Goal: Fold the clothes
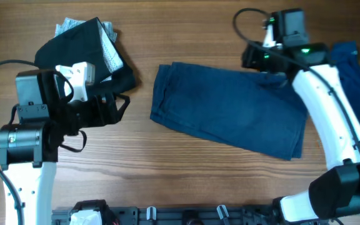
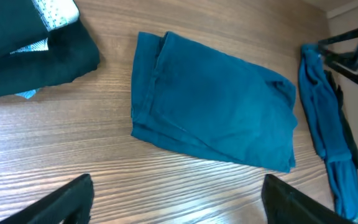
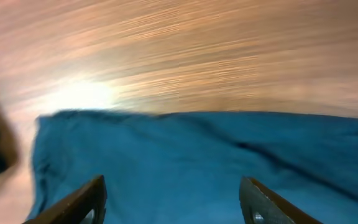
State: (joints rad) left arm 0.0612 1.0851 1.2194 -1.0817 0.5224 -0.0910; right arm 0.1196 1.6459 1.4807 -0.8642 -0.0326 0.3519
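Now, the table (image 1: 167, 169) carries the folded blue garment (image 1: 230, 112) at its middle, long axis running left to right. Your right gripper (image 3: 173, 186) is nearer, fingers spread and empty over its far edge; the left gripper (image 2: 178, 186), likewise spread, hangs well apart.

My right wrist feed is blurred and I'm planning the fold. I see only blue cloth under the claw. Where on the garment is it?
Observer: The right claw is over the far edge of the blue garment, near the middle of that edge.
Operator: Anything else around?
Observer: A black clothes pile sits far left, apart from the garment.
Operator: And to the right?
Observer: Another blue cloth lies at the overhead view's right edge.
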